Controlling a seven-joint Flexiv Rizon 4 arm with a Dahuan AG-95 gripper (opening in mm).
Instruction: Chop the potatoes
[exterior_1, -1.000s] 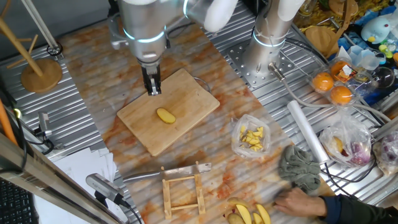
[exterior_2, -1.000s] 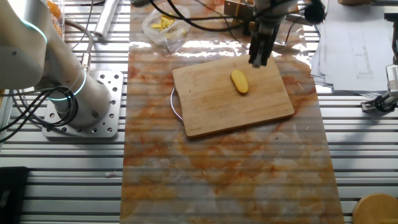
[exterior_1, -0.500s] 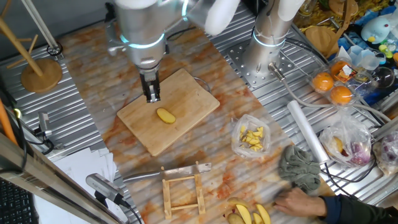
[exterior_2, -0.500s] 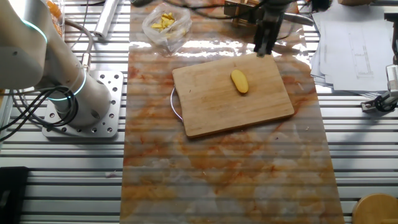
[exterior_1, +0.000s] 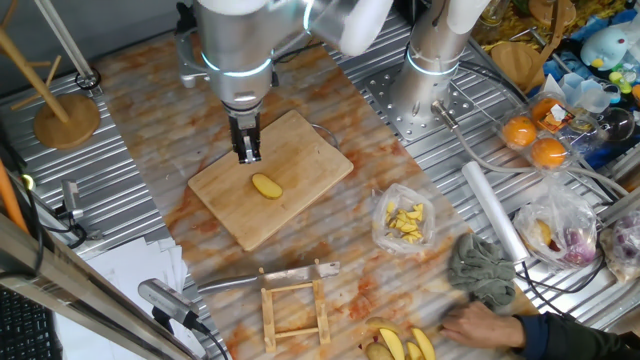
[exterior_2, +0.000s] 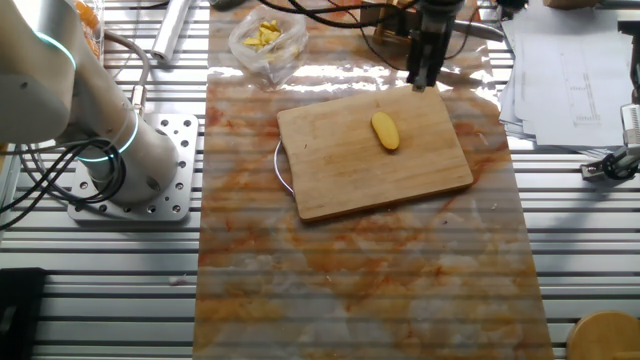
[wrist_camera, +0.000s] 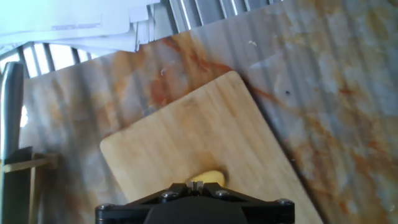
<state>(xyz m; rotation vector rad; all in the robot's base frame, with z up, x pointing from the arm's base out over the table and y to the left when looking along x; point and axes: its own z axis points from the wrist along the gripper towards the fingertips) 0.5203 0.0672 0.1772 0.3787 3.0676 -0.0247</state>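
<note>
Hand view looks down on a bamboo cutting board (wrist_camera: 199, 149) with 1 cut piece of potato (wrist_camera: 207, 178) peeking out just past the gripper housing. From the fixed views, the potato (exterior_1: 265, 186) lies near the board's middle, cut side up. The gripper (exterior_1: 247, 155) hangs above the board's far part, apart from the potato, fingers pressed together and holding nothing. A knife (exterior_1: 268, 276) lies on the counter (exterior_1: 330, 110) beside a wooden rack (exterior_1: 295, 313).

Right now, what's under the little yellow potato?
The small pale-yellow oval potato lies on a light wooden cutting board, on an orange-marbled table cover. What is beneath the board is hidden.
</note>
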